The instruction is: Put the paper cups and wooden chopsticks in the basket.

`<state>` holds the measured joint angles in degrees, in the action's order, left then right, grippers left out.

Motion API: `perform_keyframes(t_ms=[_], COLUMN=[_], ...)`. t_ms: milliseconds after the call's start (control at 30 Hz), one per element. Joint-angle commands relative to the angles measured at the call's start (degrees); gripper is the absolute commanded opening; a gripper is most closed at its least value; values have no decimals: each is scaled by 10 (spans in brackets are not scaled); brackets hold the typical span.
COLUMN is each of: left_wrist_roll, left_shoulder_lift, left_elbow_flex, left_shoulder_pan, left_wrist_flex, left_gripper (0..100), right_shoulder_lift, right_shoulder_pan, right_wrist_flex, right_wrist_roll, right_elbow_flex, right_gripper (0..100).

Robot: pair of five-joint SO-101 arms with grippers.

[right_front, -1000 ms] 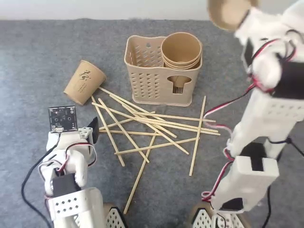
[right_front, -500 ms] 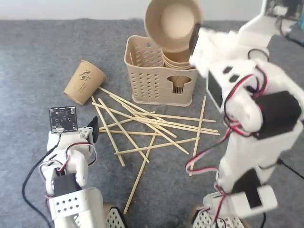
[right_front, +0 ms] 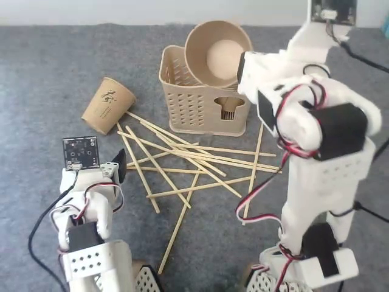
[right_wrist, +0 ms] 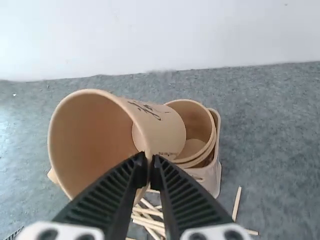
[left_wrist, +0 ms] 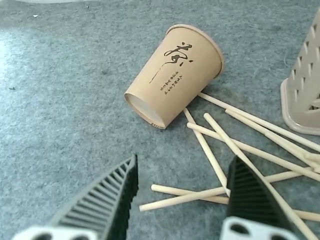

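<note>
My right gripper (right_front: 243, 66) is shut on the rim of a paper cup (right_front: 214, 53), which hangs tilted over the stacked cups (right_wrist: 197, 131) in the right part of the tan basket (right_front: 191, 106). In the right wrist view the fingers (right_wrist: 149, 162) pinch the held cup (right_wrist: 97, 135) at its wall. Another paper cup (right_front: 108, 104) lies on its side left of the basket. Wooden chopsticks (right_front: 194, 159) lie scattered in front of the basket. My left gripper (left_wrist: 182, 195) stands open low at the front left, short of the lying cup (left_wrist: 175, 75) and over a few chopsticks (left_wrist: 240, 145).
Grey carpet covers the table. The left compartment of the basket (right_front: 179, 67) holds nothing I can see. The right arm's body (right_front: 322, 158) rises over the right ends of the chopsticks. A basket corner (left_wrist: 305, 95) shows in the left wrist view.
The right arm swung the held cup from the far upper right leftward and down, to just above the stacked cups in the basket. The left arm has not moved.
</note>
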<state>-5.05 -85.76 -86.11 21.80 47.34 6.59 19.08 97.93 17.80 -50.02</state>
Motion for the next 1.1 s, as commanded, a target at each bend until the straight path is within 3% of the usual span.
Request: perform_keyframes(t_ms=[0,600,833,1067], left_wrist_roll=[1,1,1,1], left_shoulder_lift=[-8,-8,-8,-8], left_elbow_flex=[7,7,7,7], left_shoulder_pan=[-5,-5,-4,-4], left_wrist_flex=[-11,-12,-12,-13], left_gripper=[275,275,275,275], right_shoulder_lift=[-15,-96,-113,-34], right_shoulder_pan=[-22,-53,-52,-55], right_wrist_flex=[-38,-38,-44,-23], right_wrist_roll=[-18,-18,-13,-16], right_elbow_flex=[0,-3,-4,-4], right_gripper=[9,17,199,210])
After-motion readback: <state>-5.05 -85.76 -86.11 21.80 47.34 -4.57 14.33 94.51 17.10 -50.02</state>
